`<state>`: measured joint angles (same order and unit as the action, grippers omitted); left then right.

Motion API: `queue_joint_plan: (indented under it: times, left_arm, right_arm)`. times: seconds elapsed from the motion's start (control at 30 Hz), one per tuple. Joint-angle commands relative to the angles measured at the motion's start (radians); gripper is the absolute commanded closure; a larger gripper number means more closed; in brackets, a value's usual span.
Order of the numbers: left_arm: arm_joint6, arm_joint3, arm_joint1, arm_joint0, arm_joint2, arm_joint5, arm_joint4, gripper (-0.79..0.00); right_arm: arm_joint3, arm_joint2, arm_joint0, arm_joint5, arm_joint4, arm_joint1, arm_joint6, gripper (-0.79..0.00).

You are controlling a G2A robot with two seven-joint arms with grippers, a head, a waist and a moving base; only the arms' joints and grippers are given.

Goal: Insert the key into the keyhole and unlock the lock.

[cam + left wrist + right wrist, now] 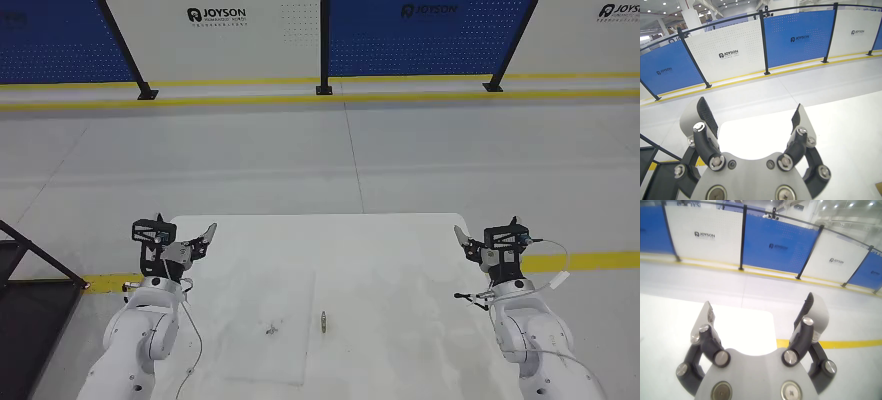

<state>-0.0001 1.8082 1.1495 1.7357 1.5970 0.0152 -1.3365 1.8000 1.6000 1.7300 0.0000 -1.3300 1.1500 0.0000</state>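
Left gripper point(750, 106): fingers spread wide, nothing between them, over a table point(400, 250) corner. Right gripper point(759, 300): likewise spread and empty, over the opposite corner. Between the two, well behind their fingertips: upright metal piece point(324, 320), with a flat dark piece point(271, 327) near it. Too small to tell key from lock.

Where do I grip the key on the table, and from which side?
Likely from straight above: the key lies low on the table, so pinch across its width. It's too small here to tell bow from blade.
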Motion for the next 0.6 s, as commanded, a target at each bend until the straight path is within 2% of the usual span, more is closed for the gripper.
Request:
queue_joint_plan:
  times: [0.0,0.1,0.2,0.27,0.37,0.43,0.57]
  left_arm:
    - [-0.012,0.022,-0.002,0.022,0.002,0.041,-0.001,-0.785]
    - [-0.057,0.09,-0.006,0.089,0.008,0.115,-0.011,-0.785]
    - [-0.121,0.2,-0.012,0.186,0.022,0.223,-0.003,-0.785]
    - [-0.189,0.274,-0.017,0.258,0.037,0.289,-0.012,-0.785]
    - [-0.325,0.362,-0.021,0.345,0.015,0.371,0.022,-0.785]
    - [-0.422,0.393,-0.023,0.372,-0.006,0.361,-0.039,-0.785]
    - [-0.507,0.381,-0.016,0.388,-0.132,0.282,-0.129,-0.785]
  right_arm:
    - [0.0,0.0,0.0,0.0,0.0,0.0,0.0,-0.785]
    - [0.0,0.0,0.0,0.0,0.0,0.0,0.0,-0.785]
    - [0.0,0.0,0.0,0.0,0.0,0.0,0.0,-0.785]
    - [0.0,0.0,0.0,0.0,0.0,0.0,0.0,-0.785]
    - [0.0,0.0,0.0,0.0,0.0,0.0,0.0,-0.785]
    - [0.0,0.0,0.0,0.0,0.0,0.0,0.0,-0.785]
    - [0.0,0.0,0.0,0.0,0.0,0.0,0.0,-0.785]
